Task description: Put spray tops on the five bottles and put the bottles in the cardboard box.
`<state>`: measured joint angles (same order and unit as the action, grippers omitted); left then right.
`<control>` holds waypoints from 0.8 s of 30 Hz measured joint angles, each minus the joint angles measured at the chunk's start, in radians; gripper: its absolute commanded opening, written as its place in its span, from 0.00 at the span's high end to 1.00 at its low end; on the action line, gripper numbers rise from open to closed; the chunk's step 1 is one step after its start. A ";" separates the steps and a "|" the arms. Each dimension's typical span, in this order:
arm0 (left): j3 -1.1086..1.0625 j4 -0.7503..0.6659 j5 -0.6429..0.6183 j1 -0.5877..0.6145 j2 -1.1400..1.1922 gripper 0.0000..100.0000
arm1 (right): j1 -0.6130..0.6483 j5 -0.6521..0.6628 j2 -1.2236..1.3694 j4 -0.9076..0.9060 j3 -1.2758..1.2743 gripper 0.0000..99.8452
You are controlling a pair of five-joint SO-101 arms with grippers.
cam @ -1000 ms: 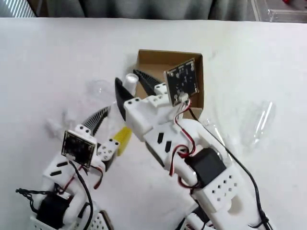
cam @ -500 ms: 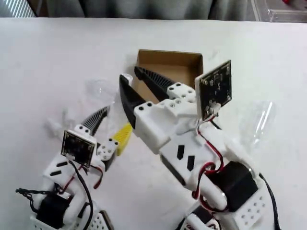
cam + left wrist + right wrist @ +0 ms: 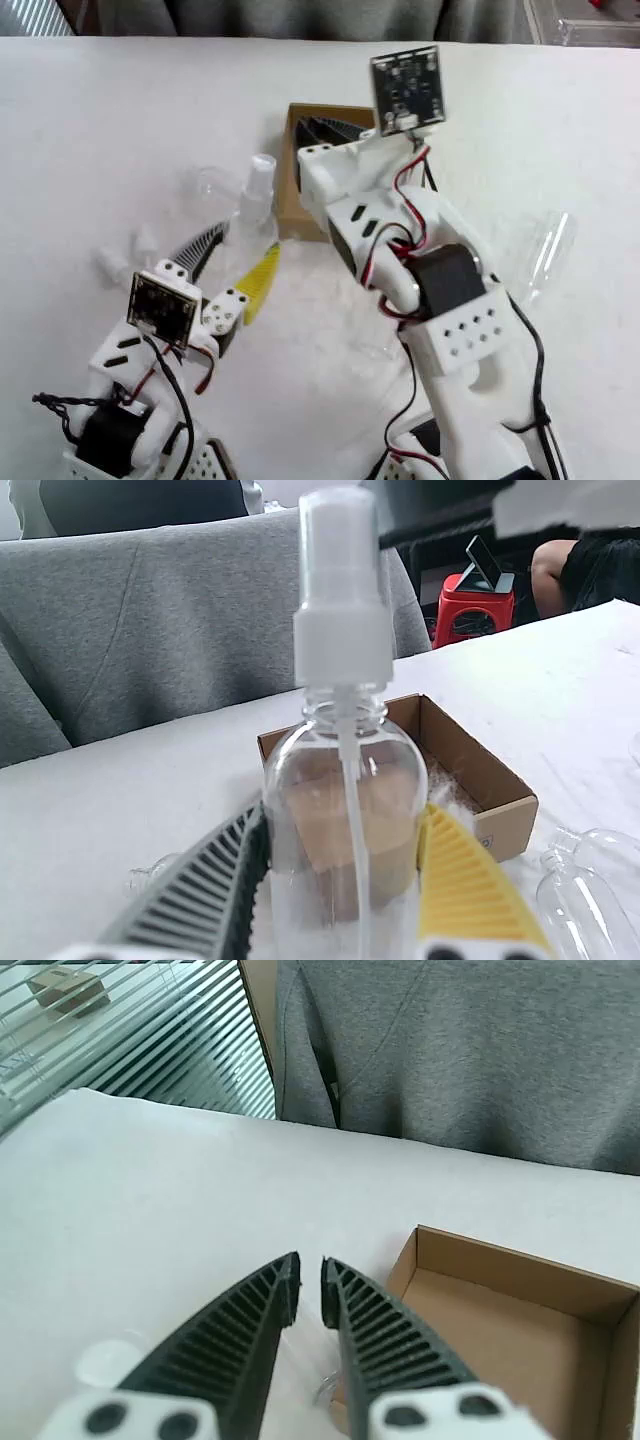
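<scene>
one bottle gripped, the other arm over the box

the left gripper (image 3: 246, 242), one finger dark and one yellow, is closed around a spray bottle (image 3: 254, 212) standing just beside the cardboard box (image 3: 291, 212), its white spray top (image 3: 262, 170) already on. the right gripper (image 3: 333, 130) hangs over the box, and its arm covers most of the inside. an empty bottle (image 3: 543, 250) lies on its side well off to the right. another clear bottle (image 3: 205, 183) lies near the held one, and two small white pieces (image 3: 110, 262) sit on the white table (image 3: 120, 110) beside the left arm.
</scene>
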<state>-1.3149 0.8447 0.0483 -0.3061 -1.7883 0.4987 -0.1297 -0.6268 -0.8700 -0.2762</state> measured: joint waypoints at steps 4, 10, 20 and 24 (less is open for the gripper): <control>0.000 0.000 0.000 0.000 0.000 0.92 | 0.037 0.000 0.000 0.014 -0.049 0.98; 0.000 0.000 0.000 0.000 0.000 0.92 | 0.091 0.008 -0.038 0.014 -0.097 0.98; 0.000 0.000 0.000 0.000 -0.005 0.92 | 0.000 0.009 -0.068 0.014 -0.169 0.98; 0.000 -0.009 0.000 0.000 -0.006 0.92 | -0.071 0.009 -0.069 0.003 -0.184 0.98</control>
<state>-1.3149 0.8355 0.0483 -0.3061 -1.7944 0.4281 -0.1204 -0.6958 -0.8669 -0.4603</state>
